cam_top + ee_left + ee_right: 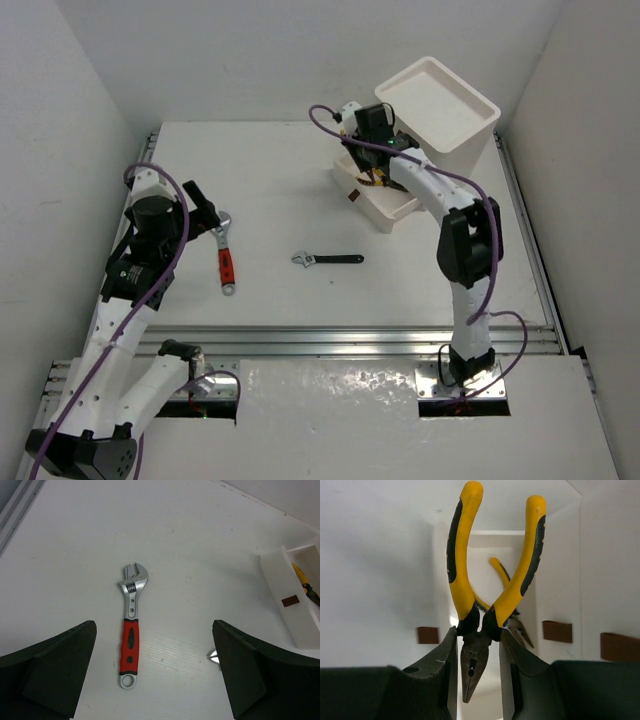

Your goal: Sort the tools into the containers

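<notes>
A red-handled adjustable wrench [131,635] lies flat on the table [270,180], between and just ahead of my left gripper's wide-open fingers. The left gripper [155,680] hovers over it, holding nothing; in the top view it [206,212] is at the wrench's [225,258] head end. A black-handled wrench [328,259] lies at mid-table. My right gripper [477,630] is shut on the head of yellow-handled pliers [492,580], handles pointing away. In the top view it [375,160] is over the pulled-out drawer [388,205] of the white container [440,105]. Another pair of pliers [519,626] lies in that drawer.
Dark red tabs [556,631] mark the drawer fronts. The container's tray top [435,95] stands at the back right. The open drawer [300,605] juts toward mid-table. A metal rail [350,340] runs along the near edge, and white walls close in the sides.
</notes>
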Controlling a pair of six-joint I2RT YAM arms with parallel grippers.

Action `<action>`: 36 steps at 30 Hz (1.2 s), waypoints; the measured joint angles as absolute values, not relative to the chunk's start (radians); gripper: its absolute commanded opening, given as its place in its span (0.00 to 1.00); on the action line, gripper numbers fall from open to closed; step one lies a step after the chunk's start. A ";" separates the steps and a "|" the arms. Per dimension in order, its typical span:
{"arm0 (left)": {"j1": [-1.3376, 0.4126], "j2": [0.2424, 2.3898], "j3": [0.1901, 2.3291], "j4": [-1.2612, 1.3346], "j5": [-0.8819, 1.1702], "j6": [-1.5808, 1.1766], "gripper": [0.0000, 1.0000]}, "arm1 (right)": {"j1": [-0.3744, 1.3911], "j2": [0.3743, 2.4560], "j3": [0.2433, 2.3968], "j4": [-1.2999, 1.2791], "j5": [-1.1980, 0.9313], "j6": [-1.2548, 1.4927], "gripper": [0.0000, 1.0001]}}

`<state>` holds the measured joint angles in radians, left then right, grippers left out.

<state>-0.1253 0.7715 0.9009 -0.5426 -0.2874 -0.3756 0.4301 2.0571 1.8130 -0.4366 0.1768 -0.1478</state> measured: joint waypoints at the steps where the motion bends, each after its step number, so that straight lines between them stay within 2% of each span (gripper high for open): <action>1: -0.125 0.772 0.901 -0.543 -0.287 -0.376 1.00 | 0.414 2.090 1.847 -0.452 0.185 -0.165 0.34; 2: -0.125 0.774 0.901 -0.543 -0.287 -0.376 1.00 | 0.403 2.117 1.869 -0.463 0.192 -0.178 0.45; 3: -0.125 0.775 0.901 -0.542 -0.287 -0.376 1.00 | 0.395 2.140 1.888 -0.480 0.200 -0.186 0.48; 6: -0.125 0.780 0.901 -0.542 -0.285 -0.376 1.00 | 0.384 2.185 1.913 -0.521 0.216 -0.214 0.52; 7: -0.125 0.781 0.901 -0.543 -0.283 -0.376 1.00 | 0.384 2.186 1.912 -0.539 0.213 -0.214 0.57; 8: -0.125 0.783 0.901 -0.542 -0.283 -0.376 1.00 | 0.388 2.183 1.907 -0.546 0.209 -0.213 0.68; 10: -0.125 0.787 0.901 -0.542 -0.279 -0.375 1.00 | 0.399 2.160 1.881 -0.546 0.204 -0.206 0.68; 11: -0.125 0.788 0.901 -0.542 -0.279 -0.375 1.00 | 0.412 2.143 1.862 -0.543 0.201 -0.205 0.67; 13: -0.125 0.790 0.901 -0.542 -0.277 -0.375 1.00 | 0.448 2.094 1.824 -0.543 0.201 -0.198 0.56; 14: -0.125 0.790 0.901 -0.542 -0.276 -0.375 1.00 | 0.468 2.075 1.814 -0.541 0.200 -0.194 0.40; 15: -0.125 0.790 0.901 -0.542 -0.276 -0.375 1.00 | 0.492 2.053 1.799 -0.530 0.198 -0.191 0.31; 16: -0.125 0.790 0.901 -0.542 -0.276 -0.375 1.00 | 0.522 2.029 1.779 -0.513 0.194 -0.179 0.18; 17: -0.125 0.790 0.901 -0.542 -0.276 -0.375 1.00 | 0.546 2.012 1.760 -0.498 0.192 -0.174 0.00; 23: -0.125 0.791 0.901 -0.542 -0.274 -0.375 1.00 | 0.636 2.021 1.658 -0.430 0.212 -0.124 0.01; 29: -0.125 0.791 0.901 -0.542 -0.268 -0.375 1.00 | 0.610 2.176 1.675 -0.414 0.397 -0.131 0.08; 36: -0.125 0.794 0.900 -0.542 -0.249 -0.375 1.00 | 0.565 2.277 1.713 -0.432 0.506 -0.142 0.09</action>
